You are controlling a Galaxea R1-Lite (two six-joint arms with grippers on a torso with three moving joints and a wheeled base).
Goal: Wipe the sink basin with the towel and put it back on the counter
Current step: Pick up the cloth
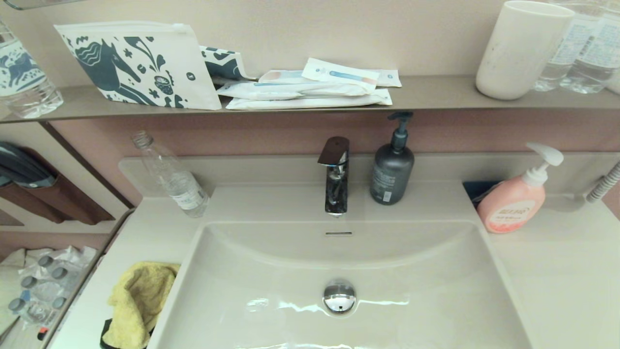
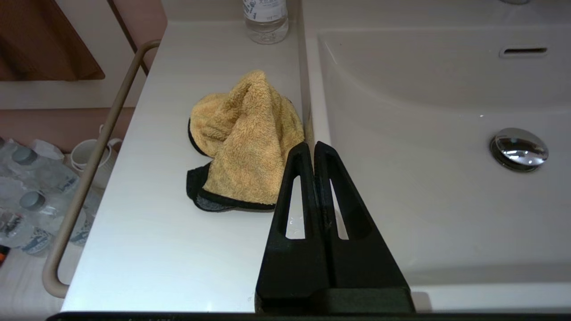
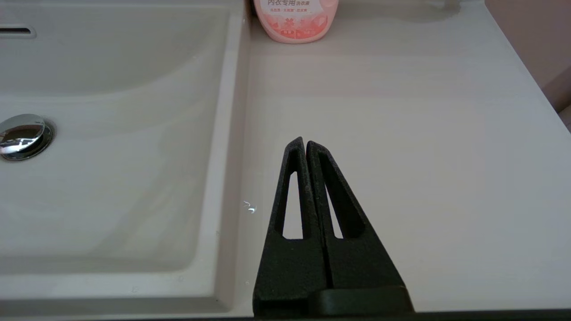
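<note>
Looking down from the head view, the towel (image 1: 138, 303) lies bunched on the counter (image 1: 557, 271) just beside the sink basin (image 1: 339, 271) rim; no arms show. The left wrist view shows the left gripper (image 2: 313, 147) pressed closed, holding nothing, near the towel's edge above the rim. The right wrist view shows the right gripper (image 3: 304, 143) likewise closed and empty over bare counter, a pink bottle (image 3: 295, 20) well beyond.

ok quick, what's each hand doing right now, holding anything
left hand: closed, empty, over the counter by the towel.
right hand: closed, empty, over the counter beside the sink basin.
</note>
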